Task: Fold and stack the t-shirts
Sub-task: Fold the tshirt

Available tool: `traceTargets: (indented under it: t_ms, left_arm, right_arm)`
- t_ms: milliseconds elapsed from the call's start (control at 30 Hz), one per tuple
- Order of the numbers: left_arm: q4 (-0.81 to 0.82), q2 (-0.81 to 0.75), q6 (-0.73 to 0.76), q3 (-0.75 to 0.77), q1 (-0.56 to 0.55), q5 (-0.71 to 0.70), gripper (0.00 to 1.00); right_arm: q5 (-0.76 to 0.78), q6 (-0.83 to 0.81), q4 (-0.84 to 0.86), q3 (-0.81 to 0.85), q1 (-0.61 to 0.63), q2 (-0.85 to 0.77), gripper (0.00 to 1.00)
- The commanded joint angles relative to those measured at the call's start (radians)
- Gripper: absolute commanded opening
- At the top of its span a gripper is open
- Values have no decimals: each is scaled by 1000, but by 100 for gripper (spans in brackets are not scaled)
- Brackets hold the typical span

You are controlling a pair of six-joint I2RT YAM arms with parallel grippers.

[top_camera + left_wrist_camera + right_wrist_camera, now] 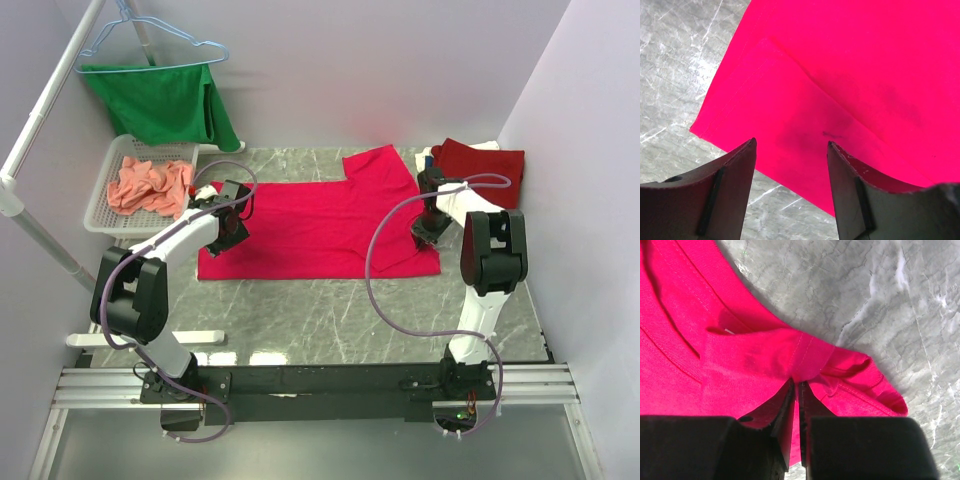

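Observation:
A bright pinkish-red t-shirt (pixel 320 225) lies spread flat in the middle of the marble table. My left gripper (pixel 232 215) hovers open over the shirt's left edge. In the left wrist view the shirt's corner and hem (pixel 790 100) show between and beyond the parted fingers of the gripper (pixel 791 145), which hold nothing. My right gripper (pixel 430 228) is at the shirt's right edge. In the right wrist view this gripper (pixel 797 386) is shut on a pinched fold of the shirt's (pixel 740 360) hemmed cloth. A dark red t-shirt (pixel 480 160) lies folded at the back right. A salmon-orange one (pixel 150 185) is bunched in a basket.
A white basket (pixel 100 215) sits at the back left of the table. A green cloth (pixel 165 100) hangs on a blue hanger from a white rack pole (pixel 40 120) above it. A bit of white cloth (pixel 487 146) shows behind the dark red shirt.

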Motion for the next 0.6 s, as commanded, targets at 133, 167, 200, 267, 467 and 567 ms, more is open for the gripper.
traceTargets:
  t_ms: [133, 167, 200, 267, 467, 567]
  left_arm:
    - [13, -17, 17, -2, -1, 0, 64]
    - [13, -15, 17, 0, -1, 0, 64]
    - [13, -12, 19, 1, -1, 0, 63]
    - [11, -14, 22, 4, -1, -1, 64]
    - [7, -12, 27, 10, -1, -4, 63]
    - [3, -12, 30, 13, -1, -4, 63]
  right_arm:
    - [34, 2, -32, 56, -3, -31, 0]
    - [31, 2, -36, 65, -1, -36, 0]
    - [28, 4, -40, 73, 0, -44, 0]
    - [21, 2, -46, 94, 3, -51, 0]
    - [-10, -4, -57, 185, 19, -45, 0]
    - [-44, -15, -39, 235, 25, -19, 0]
